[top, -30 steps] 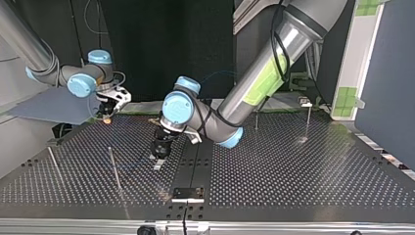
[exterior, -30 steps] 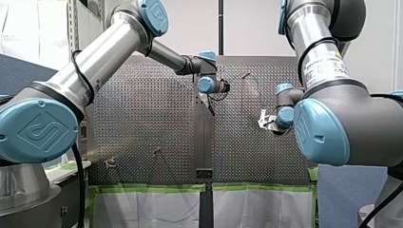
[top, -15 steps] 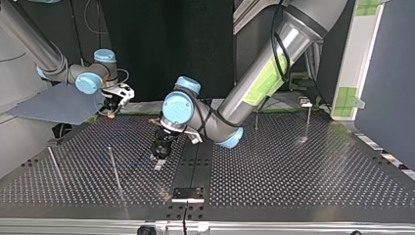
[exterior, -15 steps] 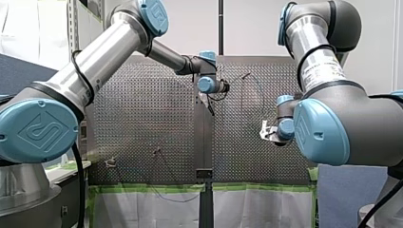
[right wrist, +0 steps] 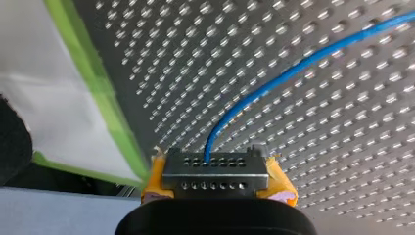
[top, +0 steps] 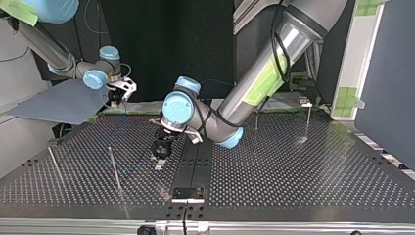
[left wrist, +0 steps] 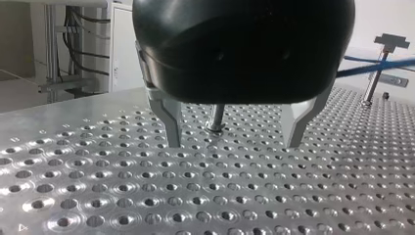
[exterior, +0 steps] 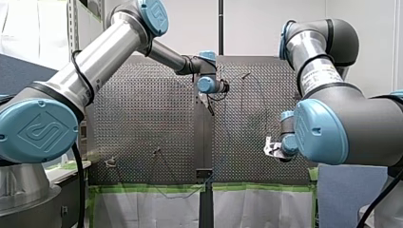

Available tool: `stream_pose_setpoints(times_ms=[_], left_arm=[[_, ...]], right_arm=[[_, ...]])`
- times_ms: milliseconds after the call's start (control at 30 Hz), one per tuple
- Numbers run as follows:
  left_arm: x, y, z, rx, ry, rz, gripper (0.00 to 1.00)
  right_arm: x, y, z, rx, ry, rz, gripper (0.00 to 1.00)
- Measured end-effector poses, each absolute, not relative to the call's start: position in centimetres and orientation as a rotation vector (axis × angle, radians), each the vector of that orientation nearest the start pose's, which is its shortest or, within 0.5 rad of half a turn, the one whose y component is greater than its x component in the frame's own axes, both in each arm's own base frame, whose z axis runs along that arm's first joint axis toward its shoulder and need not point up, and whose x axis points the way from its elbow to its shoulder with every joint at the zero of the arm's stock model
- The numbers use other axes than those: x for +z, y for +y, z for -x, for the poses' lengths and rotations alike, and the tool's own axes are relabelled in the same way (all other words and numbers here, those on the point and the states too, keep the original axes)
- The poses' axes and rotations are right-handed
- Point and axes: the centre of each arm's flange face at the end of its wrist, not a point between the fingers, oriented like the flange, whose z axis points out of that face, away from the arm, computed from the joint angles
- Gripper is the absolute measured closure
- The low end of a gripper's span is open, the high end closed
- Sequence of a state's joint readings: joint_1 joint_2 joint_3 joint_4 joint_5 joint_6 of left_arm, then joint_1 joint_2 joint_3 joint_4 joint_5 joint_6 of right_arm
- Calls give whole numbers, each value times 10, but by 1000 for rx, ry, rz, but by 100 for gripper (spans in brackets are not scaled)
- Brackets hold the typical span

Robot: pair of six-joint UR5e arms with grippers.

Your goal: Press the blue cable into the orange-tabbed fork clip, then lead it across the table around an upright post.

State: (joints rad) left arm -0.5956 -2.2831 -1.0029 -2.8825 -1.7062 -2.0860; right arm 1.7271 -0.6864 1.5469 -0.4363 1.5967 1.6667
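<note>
In the front view you see my left gripper [exterior: 209, 105] over the middle of the table [exterior: 142, 104] and my right gripper [exterior: 271, 148] nearer the view's right. Their fingers are too small to read there.

In the top view my right gripper hangs above the table's far edge at the left. The cable [top: 137, 164] lies on the table between a post [top: 113, 166] and my left gripper.

In the left wrist view you find the metal fingers [left wrist: 171, 122] standing apart, gripping nothing. The cable passes a T-headed post [left wrist: 379, 63] off to one side.

In the right wrist view the yellow pads [right wrist: 279, 183] clamp a grey block on the cable, which runs out over the table beside green tape [right wrist: 105, 103].
</note>
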Motion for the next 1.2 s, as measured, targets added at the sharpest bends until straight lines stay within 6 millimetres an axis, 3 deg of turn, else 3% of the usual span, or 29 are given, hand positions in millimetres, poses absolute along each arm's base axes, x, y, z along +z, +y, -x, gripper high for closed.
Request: stream_pose_setpoints(times_ms=[233,733,1200], left_arm=[[340,-533,-575,-795,1507,64,0],[338,-530,-575,-784,1525,65,0],[329,-525,-567,-765,1644,16,0]], right_arm=[[-19,-608,-214,1076,-1532,-1569,100],[-43,-608,-203,1063,-1555,-1559,100],[-48,-607,-203,1062,-1559,-1565,100]])
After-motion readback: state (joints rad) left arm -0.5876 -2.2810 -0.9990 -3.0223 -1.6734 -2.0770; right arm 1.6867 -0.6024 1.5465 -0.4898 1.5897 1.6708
